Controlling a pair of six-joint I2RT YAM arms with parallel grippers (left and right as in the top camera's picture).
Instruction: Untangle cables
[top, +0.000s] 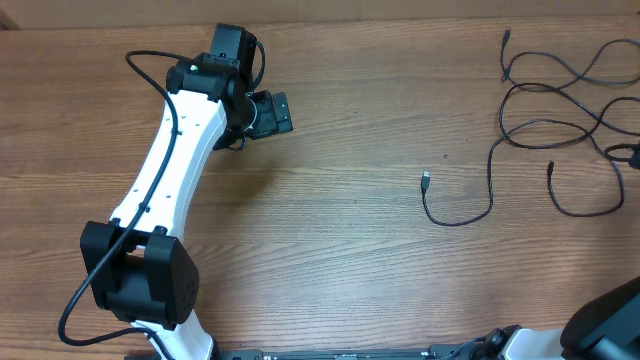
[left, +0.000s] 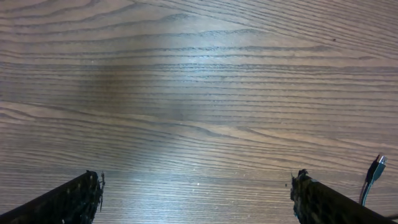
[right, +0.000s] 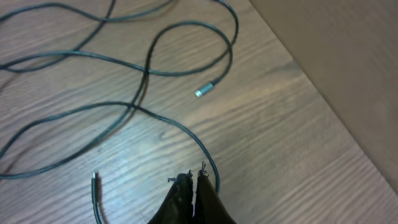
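A wooden table (top: 340, 250) fills the overhead view. On the left, the white and black left arm (top: 175, 160) reaches diagonally from the near edge toward the far side. In its wrist view, the left gripper (left: 196, 186) has its two black fingers (left: 74, 200) spread wide apart over bare wood, holding nothing. A silver-tipped plug (left: 375, 168) lies near the finger at the picture's right, apart from it.

Right of the table's middle, well apart from the left arm, one free plug end (top: 426, 182) points toward the far edge. Its cord (top: 491, 185) runs toward the near edge, bends in a U, then climbs back into the cables (top: 512, 84). These are thin and black. They lie loose on the far right part of the table in overlapping loops that run mostly from the far edge toward mid-table. A second loose end (top: 550, 168) also points toward the far edge, and so does a third end (top: 506, 38) at the top of the tangle.

Part of the right arm (top: 605, 320) shows in the near right corner. In its wrist view, the right gripper (right: 194, 183) has its fingers pressed together. One cable curves down just beside them, and it is unclear whether it touches them. Beyond the fingers, cords cross one another. A metal-tipped end (right: 204, 91) points toward the picture's lower left. Another tip (right: 94, 178) points up the picture.
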